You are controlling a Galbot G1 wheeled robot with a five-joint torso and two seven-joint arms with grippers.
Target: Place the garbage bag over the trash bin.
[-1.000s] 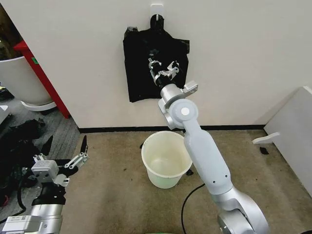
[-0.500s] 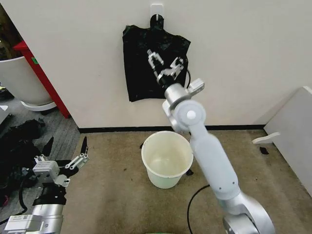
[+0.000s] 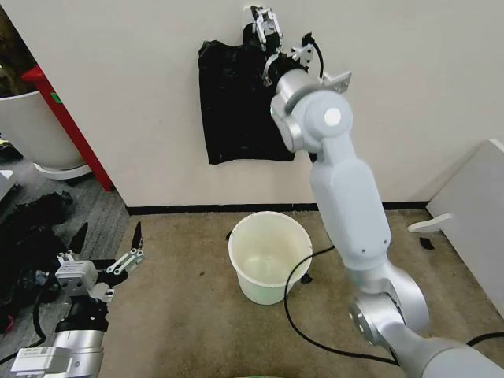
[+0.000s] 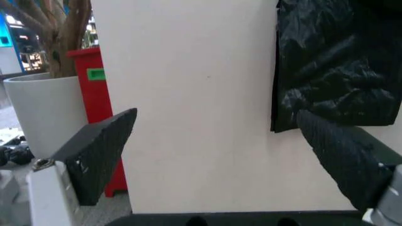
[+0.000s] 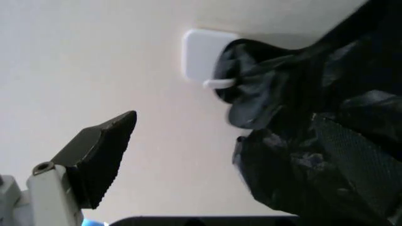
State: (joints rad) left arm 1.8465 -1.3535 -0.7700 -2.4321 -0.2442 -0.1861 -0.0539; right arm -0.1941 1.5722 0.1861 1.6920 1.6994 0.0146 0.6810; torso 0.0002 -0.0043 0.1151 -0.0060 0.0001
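Observation:
A flat bunch of black bags [image 3: 236,102] hangs on the wall, pinched to a narrow neck on a white hook [image 5: 201,56]. The garbage bag as a single loose bag is out of view. My right gripper [image 3: 264,17] is raised to the top of the bunch, open, with its fingers either side of the hook and the neck [image 5: 251,94]. The trash bin [image 3: 264,287], a small white bucket, stands on the carpet below. My left gripper [image 3: 107,232] hovers low at the left, open and holding nothing, facing the wall and the bunch [image 4: 333,66].
A large white tub [image 3: 31,126] and a red post [image 3: 67,118] stand at the left, with a dark heap of plastic [image 3: 31,228] on the floor nearby. A white panel [image 3: 472,205] is at the right. A black cable [image 3: 295,291] runs beside the bin.
My right arm has lifted its gripper from the middle of the hanging bunch up to the hook at its top. The left gripper has stayed put.

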